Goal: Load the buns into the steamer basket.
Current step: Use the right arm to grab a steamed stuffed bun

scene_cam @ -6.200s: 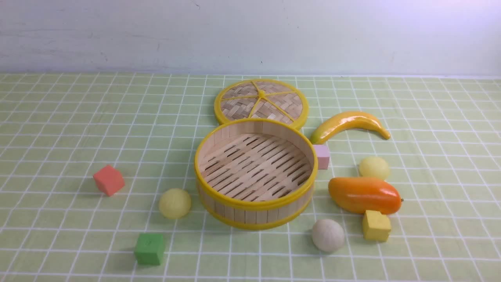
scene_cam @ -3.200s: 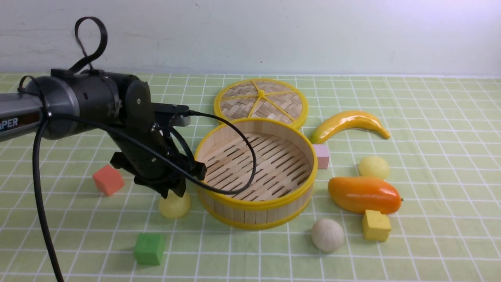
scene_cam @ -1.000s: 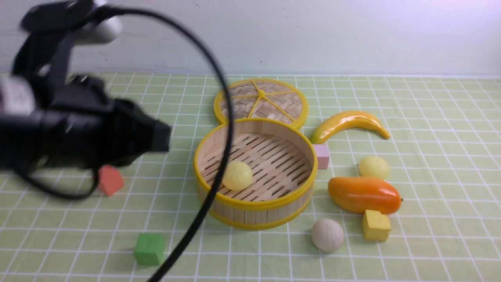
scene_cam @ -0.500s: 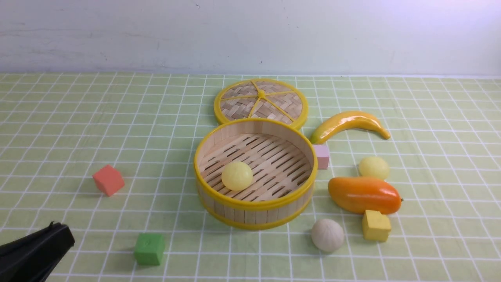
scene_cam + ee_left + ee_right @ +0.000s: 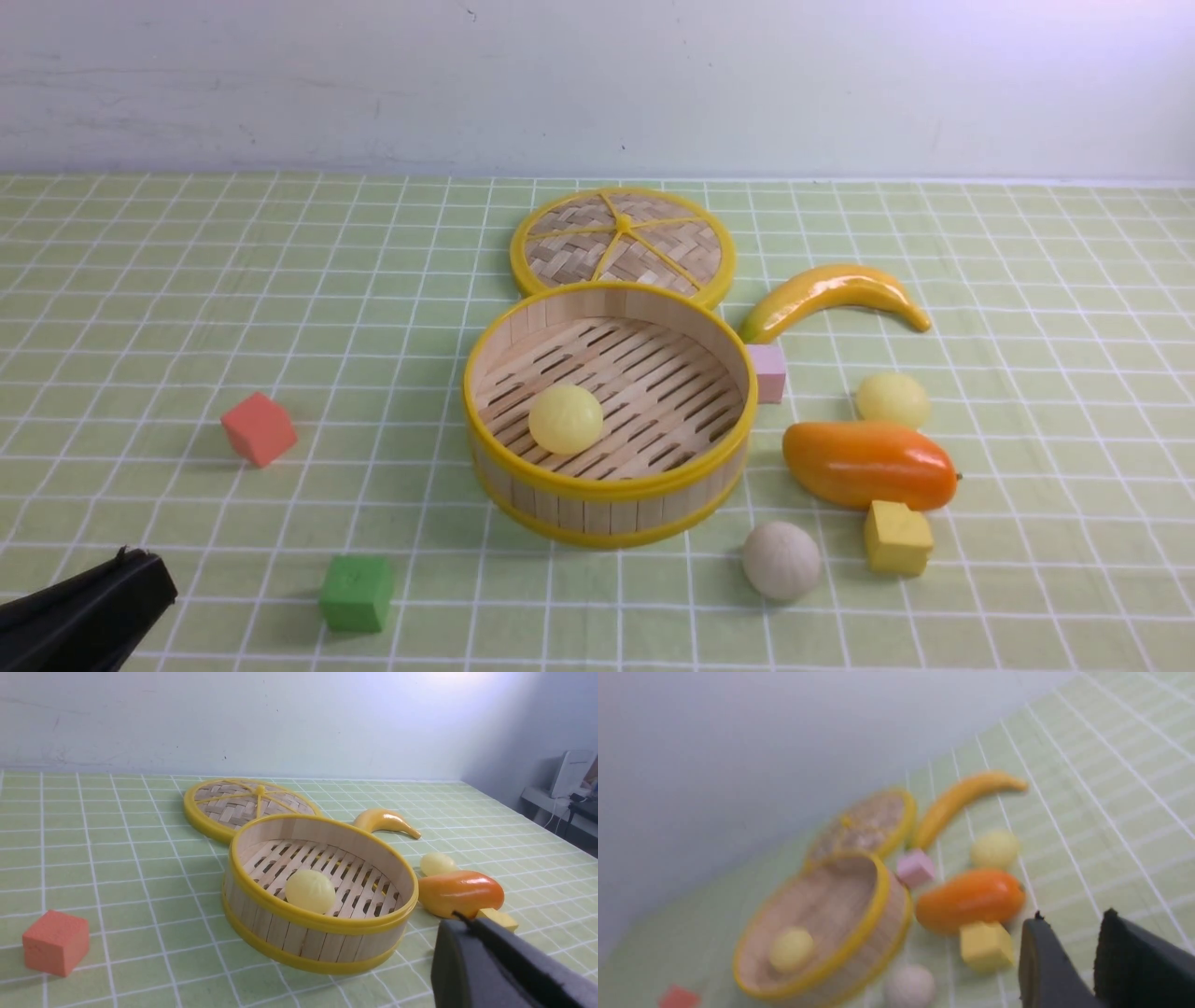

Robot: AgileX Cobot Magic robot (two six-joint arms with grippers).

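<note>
Left gripper (image 5: 131,574): raised well above the counter, at the near-left corner of the front view, jaws pressed together, nothing in them.
Red cube (image 5: 259,428), green cube (image 5: 356,593): loose on the left, well apart from the basket.
Steamer basket (image 5: 607,495): centre, upright, with its lid (image 5: 623,243) flat just behind it.
First yellow bun (image 5: 565,419): lying on the slats inside the basket, toward its left.
Off-white bun (image 5: 782,560): on the counter near the basket's front-right, with the yellow cube (image 5: 897,538) just beside it.
Second yellow bun (image 5: 893,399): on the counter just behind the mango (image 5: 868,464).
Right gripper (image 5: 1073,924): not in the front view. Its own blurred camera shows the jaws slightly parted and empty.
Progress: 1 of 3 in, I reckon.
Risk: both loose buns sit in clutter, so the jaws could nudge the mango or close on the yellow cube. A round bun may roll or squirt out of a pinch. Clipping the rim would shove the basket.
Writing: none I can read.
</note>
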